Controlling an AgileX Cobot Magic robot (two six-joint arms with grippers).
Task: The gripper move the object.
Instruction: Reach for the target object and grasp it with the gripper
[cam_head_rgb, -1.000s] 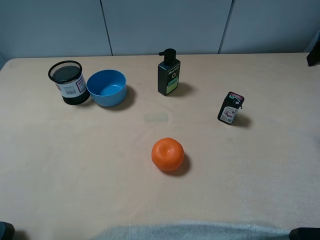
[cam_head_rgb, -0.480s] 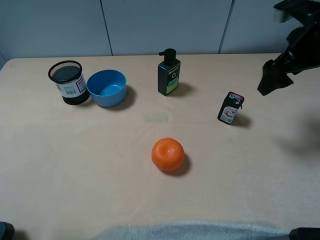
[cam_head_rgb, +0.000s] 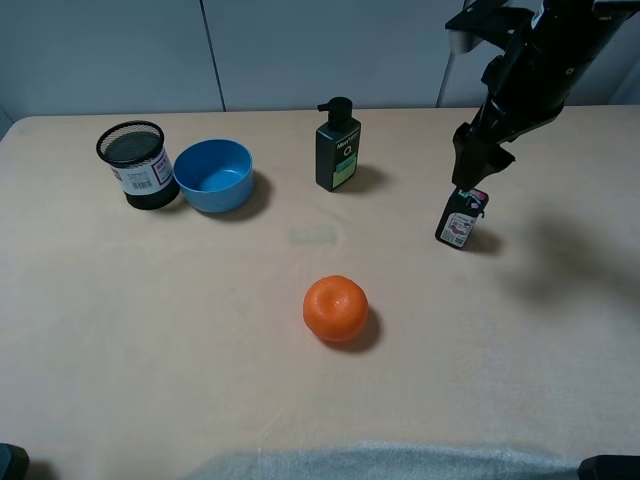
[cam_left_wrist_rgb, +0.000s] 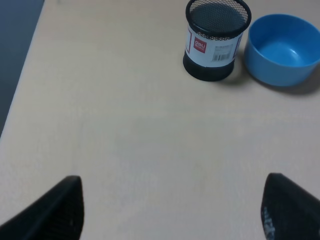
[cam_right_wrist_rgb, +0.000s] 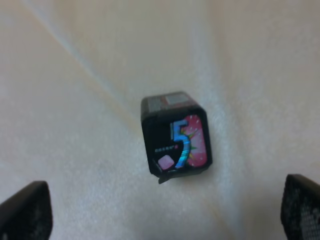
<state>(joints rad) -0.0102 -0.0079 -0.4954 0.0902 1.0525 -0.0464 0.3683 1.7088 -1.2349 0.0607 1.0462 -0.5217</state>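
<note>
Where the bench (cam_head_rgb: 150, 330) starts at left, left gripper (cam_left_wrist_rgb: 170, 212) jaws gape wide, short of a black mesh cup (cam_head_rgb: 131, 165) just beside a smooth blue bowl (cam_head_rgb: 213, 175). Mid: tall pump bottle (cam_head_rgb: 337, 148) at back, round orange (cam_head_rgb: 336, 308) nearer front. Right: small black bottle (cam_head_rgb: 461, 216), boxy, stands upright, long axis vertical w/ pink top up; right gripper (cam_head_rgb: 472, 172) hovers just above, jaws wide, clear of it.

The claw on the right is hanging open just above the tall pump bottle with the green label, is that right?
Not quite. The open right claw hangs just above the small black bottle with the pink top, not the pump bottle, which stands well apart. The exterior high view shows this, and the right wrist view looks straight down on the small bottle.
</note>
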